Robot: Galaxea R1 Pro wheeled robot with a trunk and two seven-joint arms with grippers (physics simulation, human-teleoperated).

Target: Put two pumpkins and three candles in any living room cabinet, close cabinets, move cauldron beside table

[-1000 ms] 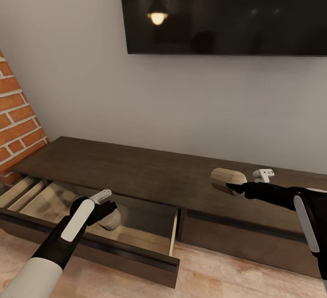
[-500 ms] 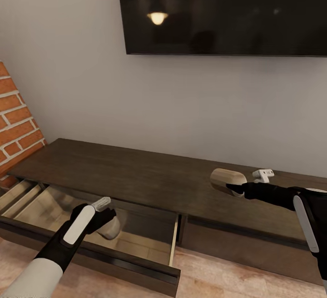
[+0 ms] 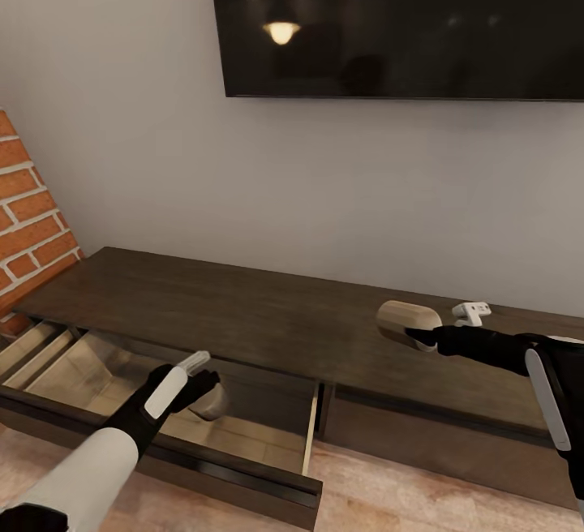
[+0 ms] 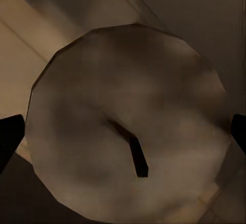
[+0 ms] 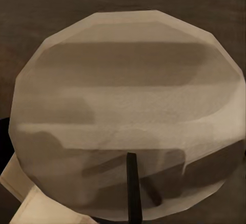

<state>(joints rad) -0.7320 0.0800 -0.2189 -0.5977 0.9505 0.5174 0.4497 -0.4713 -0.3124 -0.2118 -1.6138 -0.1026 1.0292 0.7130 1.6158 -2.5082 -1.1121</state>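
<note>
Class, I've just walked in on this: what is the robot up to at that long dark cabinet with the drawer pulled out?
The robot is putting candles away. Its left gripper holds one candle inside the open drawer of the cabinet, over the pale wood bottom. Its right gripper holds a second candle above the cabinet top, to the right of the drawer. A dark television hangs on the wall above.
</note>
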